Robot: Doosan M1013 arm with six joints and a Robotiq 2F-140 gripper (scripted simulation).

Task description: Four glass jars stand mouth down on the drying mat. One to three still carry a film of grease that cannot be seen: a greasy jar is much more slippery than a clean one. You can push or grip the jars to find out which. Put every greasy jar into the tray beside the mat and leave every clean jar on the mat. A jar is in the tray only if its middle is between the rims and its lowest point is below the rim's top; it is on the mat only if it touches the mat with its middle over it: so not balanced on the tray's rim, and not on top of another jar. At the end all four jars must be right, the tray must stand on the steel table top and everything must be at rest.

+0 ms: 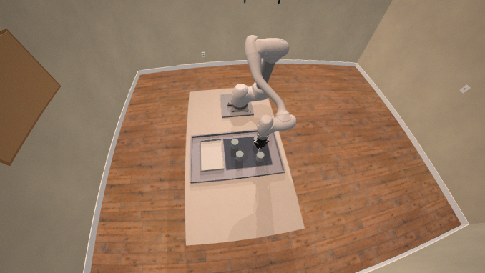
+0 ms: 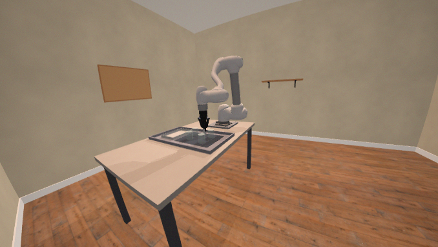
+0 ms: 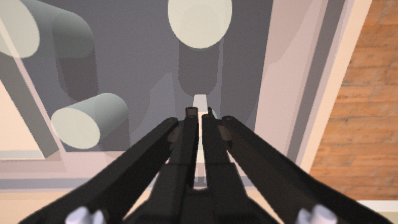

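Observation:
My gripper is shut with nothing between its fingers, pointing down over the right part of the dark mat. One jar stands at front right, apart from the fingertips in the wrist view. Another jar stands close to the gripper; the gripper hides it in the top view. A third jar and a fourth jar stand near the mat's tray side. The pale tray holds no jar.
The steel table top has a raised dark edge around mat and tray. The robot's base stands behind it. The tray's rim lies beside the mat's left edge.

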